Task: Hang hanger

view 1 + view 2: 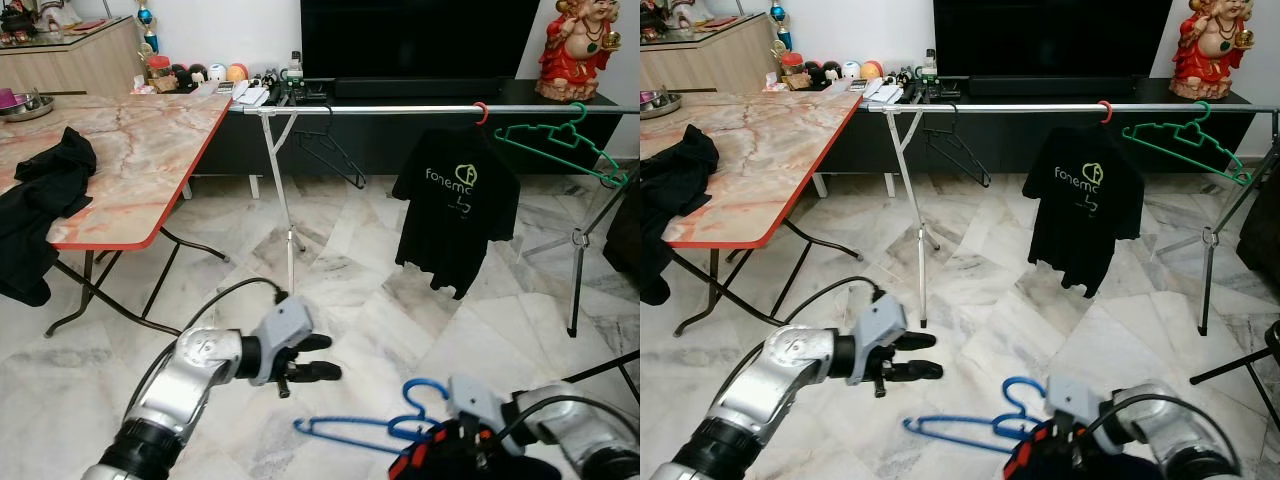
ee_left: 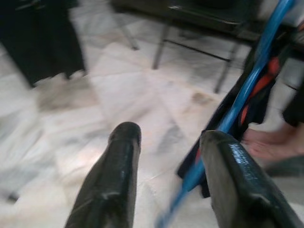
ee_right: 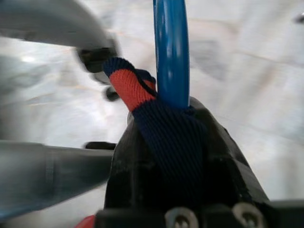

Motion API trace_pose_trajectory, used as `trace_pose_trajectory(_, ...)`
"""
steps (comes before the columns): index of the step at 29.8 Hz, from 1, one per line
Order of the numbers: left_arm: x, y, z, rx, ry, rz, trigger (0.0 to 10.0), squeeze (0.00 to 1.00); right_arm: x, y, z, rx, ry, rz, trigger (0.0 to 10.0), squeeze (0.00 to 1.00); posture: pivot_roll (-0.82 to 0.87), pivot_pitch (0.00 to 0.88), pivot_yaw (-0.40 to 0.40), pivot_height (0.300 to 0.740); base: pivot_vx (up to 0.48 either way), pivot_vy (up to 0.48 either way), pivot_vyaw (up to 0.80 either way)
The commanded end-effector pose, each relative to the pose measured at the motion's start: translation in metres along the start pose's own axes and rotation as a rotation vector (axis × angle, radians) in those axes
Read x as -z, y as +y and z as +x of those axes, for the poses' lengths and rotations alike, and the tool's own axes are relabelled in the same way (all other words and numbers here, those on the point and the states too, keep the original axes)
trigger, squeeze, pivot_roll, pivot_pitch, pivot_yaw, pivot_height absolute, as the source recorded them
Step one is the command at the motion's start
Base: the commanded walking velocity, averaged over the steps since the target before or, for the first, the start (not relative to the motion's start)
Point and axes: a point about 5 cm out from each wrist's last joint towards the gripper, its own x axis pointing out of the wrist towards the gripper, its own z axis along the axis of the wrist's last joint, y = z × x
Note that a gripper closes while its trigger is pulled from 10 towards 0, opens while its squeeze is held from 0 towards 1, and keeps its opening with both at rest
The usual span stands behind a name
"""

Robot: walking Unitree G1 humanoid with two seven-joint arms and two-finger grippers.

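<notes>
Right wrist view puts my right gripper [image 3: 175, 142] clamped on the hanger [image 1: 365, 425], a thin, glossy blue plastic one with a curled hook, with dark blue and red-orange knit cloth [image 3: 161, 123] bunched at the fingers. It sits low over the veined marble floor [image 1: 400, 300], well below the steel rail [image 1: 400, 109]. My left gripper [image 1: 308, 357], fingers apart, hovers just beside the hanger's tip.
</notes>
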Motion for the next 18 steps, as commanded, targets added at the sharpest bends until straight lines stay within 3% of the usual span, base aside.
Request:
trace_pose_trajectory(1,0.008,0.002,-0.008,-0.06,-0.005,-0.054,10.0,1.0,-0.005,-0.012,-0.017,0.078,-0.019,-0.012,0.0,0.0,0.04,0.031,-0.009,0.74,0.0,0.0,0.0)
trace_pose_trajectory(7,0.034,-0.006,-0.016,-0.133,0.024,-0.137,10.0,1.0,-0.009,-0.022,-0.045,0.12,0.023,-0.087,0.0,0.0,0.03,0.047,-0.002,0.74,0.0,0.0,0.0)
trace_pose_trajectory(10,0.052,-0.01,-0.012,-0.166,0.071,-0.165,10.0,1.0,-0.032,-0.031,-0.063,0.143,-0.016,-0.171,0.0,0.0,0.02,0.052,0.001,0.74,0.0,0.0,0.0)
trace_pose_trajectory(15,0.055,-0.019,0.001,-0.143,0.068,-0.198,10.0,1.0,-0.058,-0.034,-0.088,0.121,0.037,-0.323,0.0,0.0,0.01,0.056,0.002,0.74,0.0,0.0,0.0)
trace_pose_trajectory(18,0.059,-0.021,0.007,-0.147,0.082,-0.192,10.0,1.0,-0.075,-0.034,-0.098,0.119,0.009,-0.368,0.0,0.0,0.0,0.058,0.0,0.74,0.0,0.0,0.0)
